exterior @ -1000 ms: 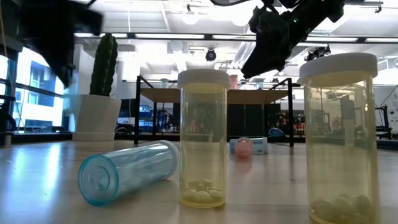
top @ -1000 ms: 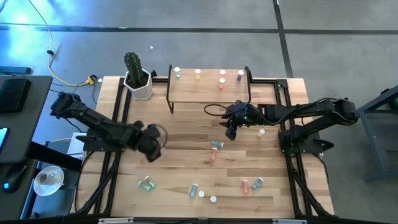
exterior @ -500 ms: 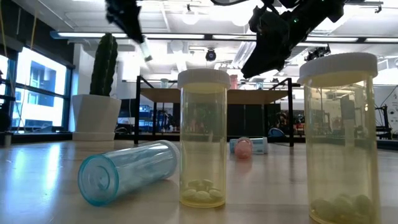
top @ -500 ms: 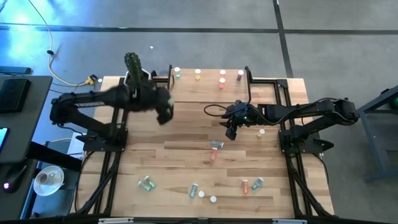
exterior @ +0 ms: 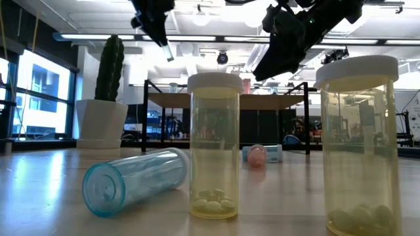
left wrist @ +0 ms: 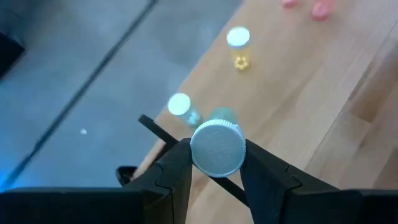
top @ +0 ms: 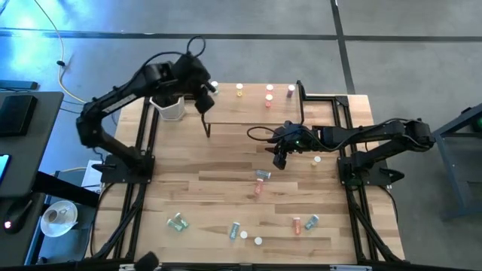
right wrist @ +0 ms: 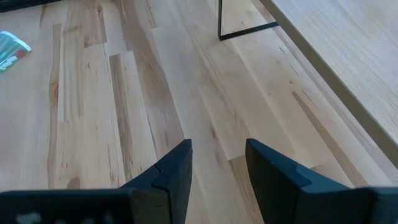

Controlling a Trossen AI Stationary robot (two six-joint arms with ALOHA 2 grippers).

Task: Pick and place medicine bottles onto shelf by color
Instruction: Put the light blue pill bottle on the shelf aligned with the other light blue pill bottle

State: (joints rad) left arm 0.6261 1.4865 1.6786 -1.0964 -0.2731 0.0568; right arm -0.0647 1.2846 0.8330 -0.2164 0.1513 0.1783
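Note:
The light-wood shelf [top: 252, 105] stands at the table's far edge. On it are a green bottle [top: 215, 88], a yellow one [top: 240, 90], a pink one [top: 269, 94] and one more [top: 291, 91]. My left gripper [top: 205, 104] hangs above the shelf's left end, shut on a green bottle with a white cap [left wrist: 217, 148]. My right gripper [top: 280, 159] is open over the table in front of the shelf, with nothing between its fingers [right wrist: 217, 165]. Several loose bottles lie on the table, among them one at the middle [top: 261, 175]. My left gripper pinches the green bottle between its two fingers at the sides of the white cap [left wrist: 198, 155]. The cap's top faces back toward the wrist and the green body [left wrist: 222, 116] points away beyond the fingertips. The bottle is lifted clear, tilted, above the shelf's left end [exterior: 167, 51].
A white pot with a cactus [top: 167, 105] stands just left of the shelf, partly under my left arm. Loose bottles lie near the front edge [top: 178, 222] [top: 236, 230] [top: 296, 223]. In the low view a blue bottle [exterior: 134, 180] lies beside two upright yellowish ones [exterior: 214, 144] [exterior: 357, 144].
My left gripper has risen from the table's left middle and swung toward the far edge, carrying the bottle up to a place above the shelf's left end. It has stayed shut on the bottle.

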